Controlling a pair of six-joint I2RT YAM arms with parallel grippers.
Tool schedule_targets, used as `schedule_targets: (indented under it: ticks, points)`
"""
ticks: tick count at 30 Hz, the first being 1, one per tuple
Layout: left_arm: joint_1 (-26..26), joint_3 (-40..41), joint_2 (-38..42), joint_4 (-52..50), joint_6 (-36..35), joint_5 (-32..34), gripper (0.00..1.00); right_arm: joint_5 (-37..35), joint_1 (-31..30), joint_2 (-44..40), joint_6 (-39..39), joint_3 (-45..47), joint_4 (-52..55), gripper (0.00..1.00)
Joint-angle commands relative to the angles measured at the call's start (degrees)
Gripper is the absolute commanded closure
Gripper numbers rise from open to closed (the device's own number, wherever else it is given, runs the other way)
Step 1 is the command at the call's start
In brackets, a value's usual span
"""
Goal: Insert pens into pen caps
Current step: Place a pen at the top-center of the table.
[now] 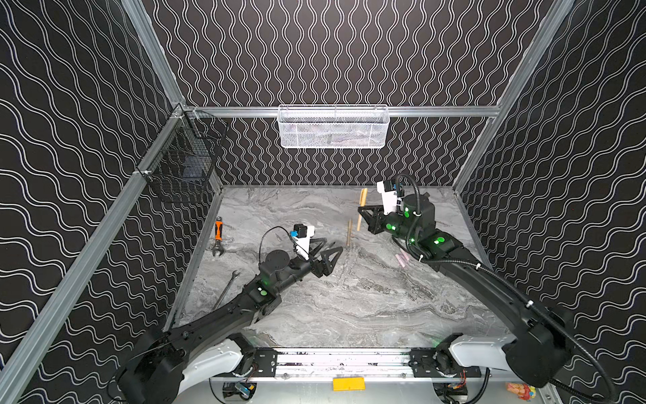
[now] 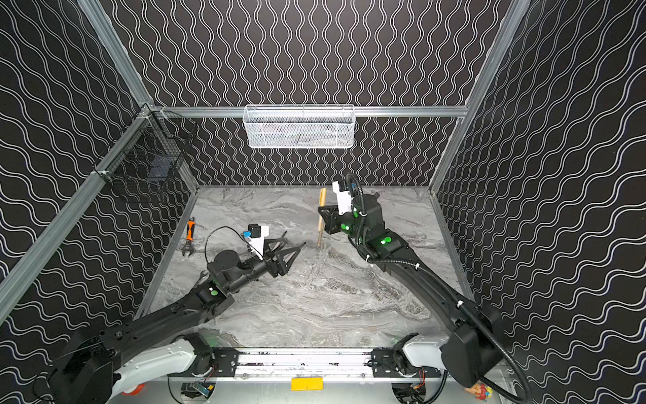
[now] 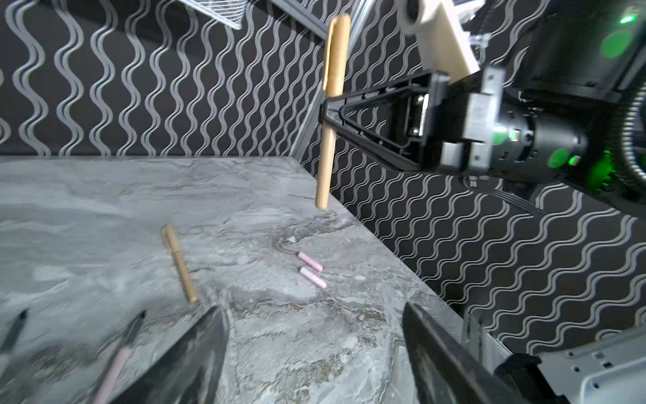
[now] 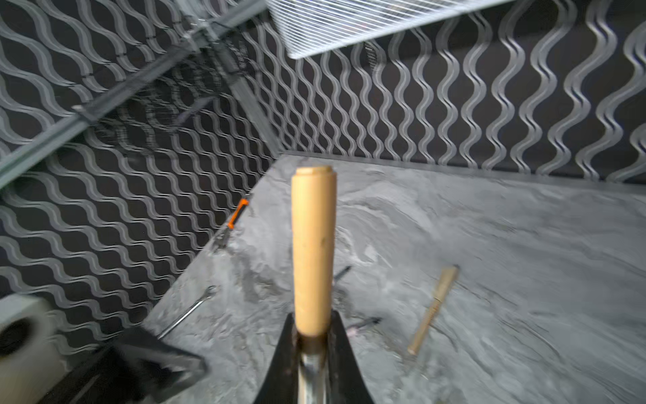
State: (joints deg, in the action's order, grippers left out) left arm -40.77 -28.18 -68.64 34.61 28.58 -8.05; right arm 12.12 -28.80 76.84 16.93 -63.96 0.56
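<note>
My right gripper (image 1: 361,211) is shut on a tan pen (image 3: 330,115) and holds it upright above the table; a tan cap (image 3: 336,52) sits on its upper end. A second tan pen (image 1: 349,232) lies capped on the table just below. Two pink pen caps (image 3: 311,269) lie side by side near the right arm. Two pink pens (image 3: 119,356) with dark tips lie beside my left gripper (image 1: 332,245), which is open and empty over the marble. The top views mostly hide those pink pens behind the left fingers.
An orange-handled wrench (image 1: 218,232) and a thin silver spanner (image 1: 229,285) lie along the table's left edge. A white mesh basket (image 1: 332,127) hangs on the back wall and a black wire basket (image 1: 181,164) on the left wall.
</note>
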Motion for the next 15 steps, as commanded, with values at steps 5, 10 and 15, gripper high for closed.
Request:
schedule_targets:
  ticks: [5,10,15]
  points:
    - [0.6,2.8,3.2,-4.3,3.1,10.0,0.01,4.6,8.0,11.6,3.5,-0.1,2.8,0.98]
    - [1.3,3.9,5.3,-5.8,4.3,13.5,0.01,7.1,10.3,22.0,4.3,-4.5,5.5,0.98]
    - [1.8,3.5,5.2,-7.3,5.3,13.2,0.02,8.3,11.7,31.5,4.0,-9.9,8.8,0.97]
